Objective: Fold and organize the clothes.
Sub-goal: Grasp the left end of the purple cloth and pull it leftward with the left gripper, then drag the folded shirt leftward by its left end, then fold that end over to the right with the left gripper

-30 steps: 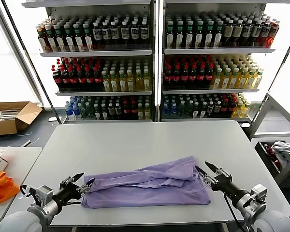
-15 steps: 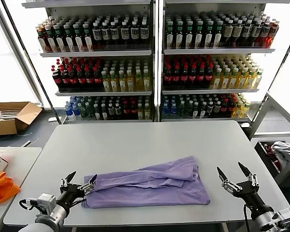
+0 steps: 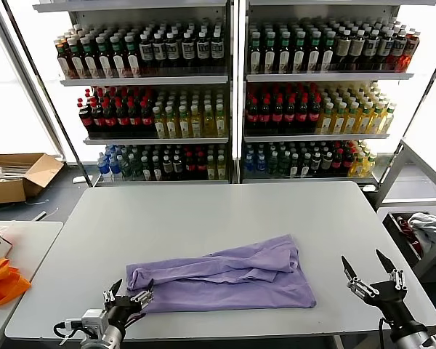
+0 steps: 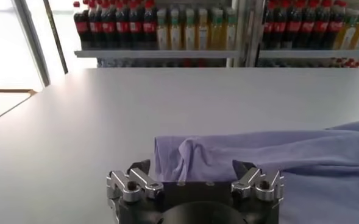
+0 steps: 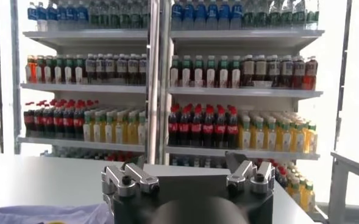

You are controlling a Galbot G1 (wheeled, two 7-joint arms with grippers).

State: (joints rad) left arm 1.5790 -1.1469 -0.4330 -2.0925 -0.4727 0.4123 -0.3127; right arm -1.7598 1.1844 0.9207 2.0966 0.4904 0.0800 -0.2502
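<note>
A lavender T-shirt lies folded into a long band on the front half of the grey table, plain side up. My left gripper is open and empty at the table's front edge, just short of the shirt's left end, which shows at the lower right of the left wrist view. My right gripper is open and empty, lifted off the table to the right of the shirt. A corner of the shirt shows low in the right wrist view.
Drink shelves stand behind the table. A side table at the left carries a bright orange fabric item. A cardboard box sits on the floor at the left. A cart with a white-and-grey cloth bundle is at the right.
Both grippers have let go of the shirt's ends and pulled back toward me. The left one dropped to the table's front edge, the right one moved out right and opened wider.
</note>
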